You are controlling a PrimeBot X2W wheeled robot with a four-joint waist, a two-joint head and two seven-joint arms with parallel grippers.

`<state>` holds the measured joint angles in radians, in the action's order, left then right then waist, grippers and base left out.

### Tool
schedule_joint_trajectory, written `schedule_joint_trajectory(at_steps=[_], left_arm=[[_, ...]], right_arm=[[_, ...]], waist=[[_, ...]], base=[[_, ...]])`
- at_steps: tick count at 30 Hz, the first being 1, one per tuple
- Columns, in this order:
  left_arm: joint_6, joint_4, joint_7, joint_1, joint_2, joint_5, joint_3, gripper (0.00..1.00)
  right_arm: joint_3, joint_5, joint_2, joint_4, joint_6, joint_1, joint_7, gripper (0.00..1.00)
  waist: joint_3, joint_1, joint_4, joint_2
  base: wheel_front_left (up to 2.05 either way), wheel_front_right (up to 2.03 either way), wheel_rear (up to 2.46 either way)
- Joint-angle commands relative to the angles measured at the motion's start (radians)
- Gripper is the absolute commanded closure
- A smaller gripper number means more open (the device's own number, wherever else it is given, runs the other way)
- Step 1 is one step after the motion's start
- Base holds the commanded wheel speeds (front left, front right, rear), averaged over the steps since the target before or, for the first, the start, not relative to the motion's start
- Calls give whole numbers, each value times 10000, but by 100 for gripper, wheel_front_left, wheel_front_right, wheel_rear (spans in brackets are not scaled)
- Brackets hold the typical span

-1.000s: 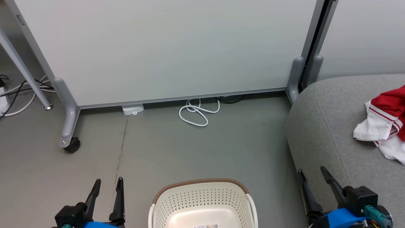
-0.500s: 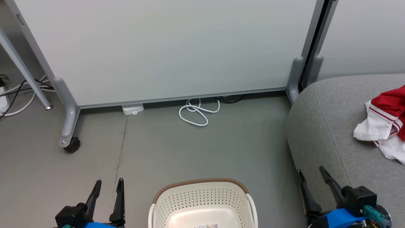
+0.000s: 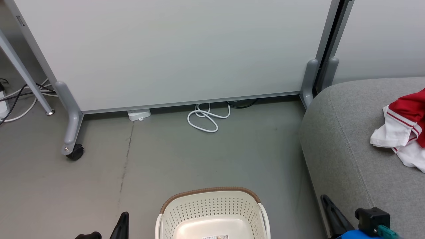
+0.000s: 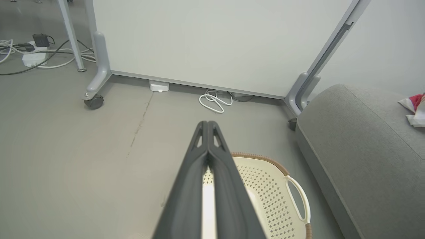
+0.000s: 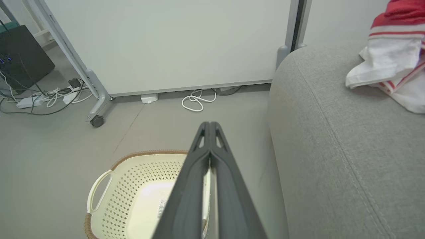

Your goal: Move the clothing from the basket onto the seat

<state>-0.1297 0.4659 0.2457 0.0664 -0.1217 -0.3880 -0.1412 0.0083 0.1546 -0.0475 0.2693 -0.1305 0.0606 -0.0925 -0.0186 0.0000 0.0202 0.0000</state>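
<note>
The red and white clothing (image 3: 403,129) lies crumpled on the grey seat (image 3: 345,139) at the far right, also seen in the right wrist view as clothing (image 5: 388,56) on the seat (image 5: 332,132). The cream basket (image 3: 209,191) stands on the floor at bottom centre, with only a bare bottom and a label inside. My left gripper (image 4: 207,123) is shut on nothing, hanging above and left of the basket (image 4: 265,159). My right gripper (image 5: 210,123) is shut and empty too, between the basket (image 5: 146,153) and the seat's edge.
A white partition panel (image 3: 172,49) on a castor foot (image 3: 74,151) closes off the back. A looped white cable (image 3: 207,118) and a small white box (image 3: 139,114) lie at its base. More cables and a table leg (image 3: 23,71) are at the far left.
Both grippers have sunk toward the bottom edge of the head view; only one finger of each shows now. They stood open before and are now shut. Basket and clothing have not moved.
</note>
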Motion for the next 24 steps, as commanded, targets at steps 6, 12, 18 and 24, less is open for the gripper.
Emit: schedule_joint_trajectory(at_steps=[6, 12, 18, 24], left_arm=[[-1, -337, -314, -280, 6, -1129, 281, 100], [-2, -504, -596, -419, 66, -2079, 478, 100], [-3, -658, -856, -548, 121, -2964, 660, 100], [-4, -802, -1101, -668, 171, -3793, 835, 100]], right_arm=[[-130, 1351, -10, -163, 0, -229, 175, 100], [-225, 2483, -12, -177, 0, -367, 336, 100], [-314, 3536, -15, -190, -1, -493, 487, 100], [-396, 4522, -17, -201, -1, -609, 629, 100]], waist=[[11, 0, -9, 0], [21, 0, -19, 0], [32, 0, -29, 0], [42, 0, -39, 0]], base=[[0, 0, 0], [0, 0, 0], [0, 0, 0], [0, 0, 0]])
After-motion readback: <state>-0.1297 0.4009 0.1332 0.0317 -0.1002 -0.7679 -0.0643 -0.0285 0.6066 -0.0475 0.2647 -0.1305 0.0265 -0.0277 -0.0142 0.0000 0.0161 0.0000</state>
